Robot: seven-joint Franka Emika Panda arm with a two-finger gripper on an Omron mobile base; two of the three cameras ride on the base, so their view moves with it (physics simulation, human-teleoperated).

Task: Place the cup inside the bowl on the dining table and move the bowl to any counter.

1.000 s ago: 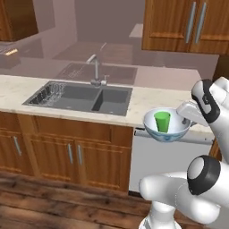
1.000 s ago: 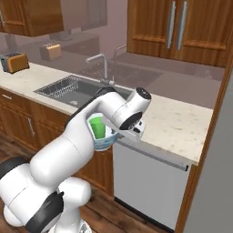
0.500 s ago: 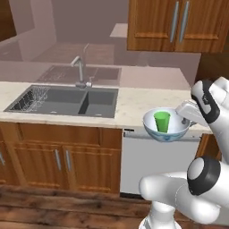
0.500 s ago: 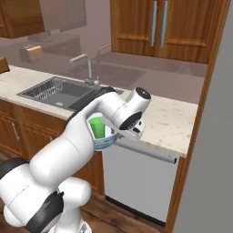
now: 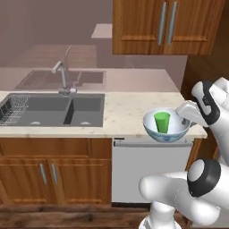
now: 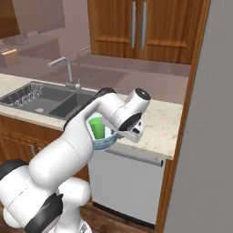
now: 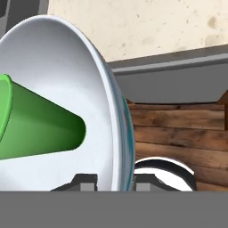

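Over the counter (image 5: 129, 112) edge, gripper (image 7: 115, 181) jaws pinch the bowl (image 5: 166, 129) rim, cup (image 5: 162, 121) inside. Thin grip; a tilt could spill it.

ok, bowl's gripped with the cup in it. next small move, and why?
Probably carry it forward over the counter. The gripper pinches the bowl rim, the cup upright inside, but the bowl hangs at the counter's front edge, above the floor.

A metal faucet (image 5: 61, 76) stands behind the grey sink (image 5: 49, 109); wooden wall cabinets (image 5: 165, 27) hang above.
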